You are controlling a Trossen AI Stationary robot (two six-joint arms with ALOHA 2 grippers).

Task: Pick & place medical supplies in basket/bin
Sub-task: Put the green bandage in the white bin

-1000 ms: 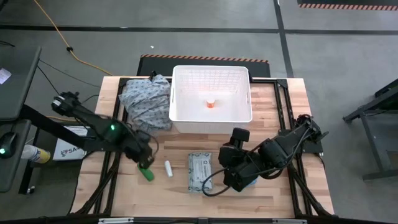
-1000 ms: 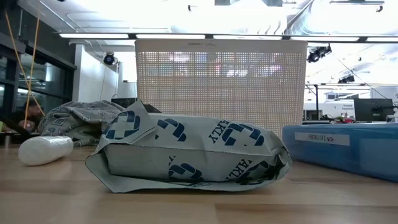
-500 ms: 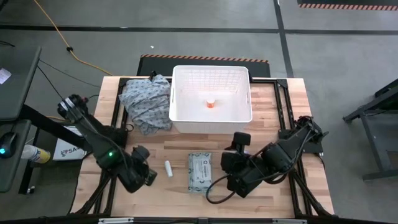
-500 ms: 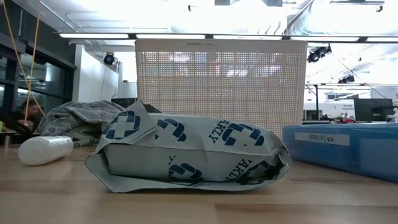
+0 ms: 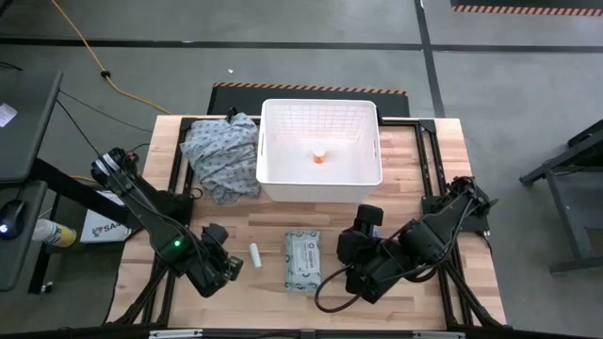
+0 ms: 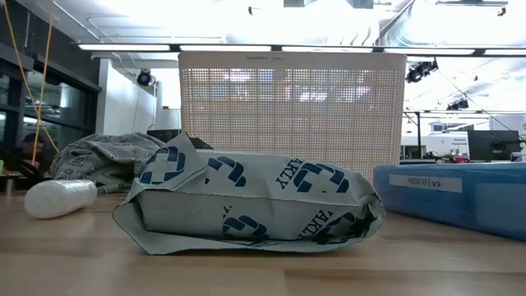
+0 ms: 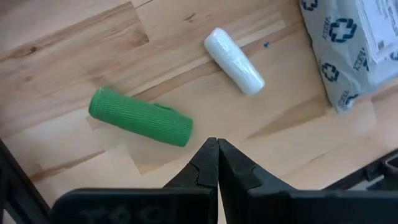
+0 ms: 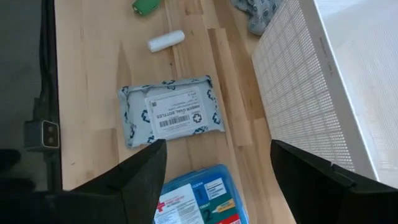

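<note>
Hovering low over the counter [image 5: 424,169], the left hand [image 7: 212,149] has its fingers pressed together on nothing; the green tube [image 7: 140,117] lies just beyond its tips, apart from them. The white tube [image 7: 234,61] lies at 2 o'clock from the green one, near the wipes pack [image 5: 302,261]. The right hand [image 8: 214,155] stands spread wide and empty above the blue box [image 8: 198,200], the pack beyond it. The basket [image 5: 273,151] sits at the counter's 12 o'clock side with the orange bottle [image 5: 320,156] inside. A grey cloth heap [image 5: 219,155] lies at the basket's 9 o'clock, touching it.
</note>
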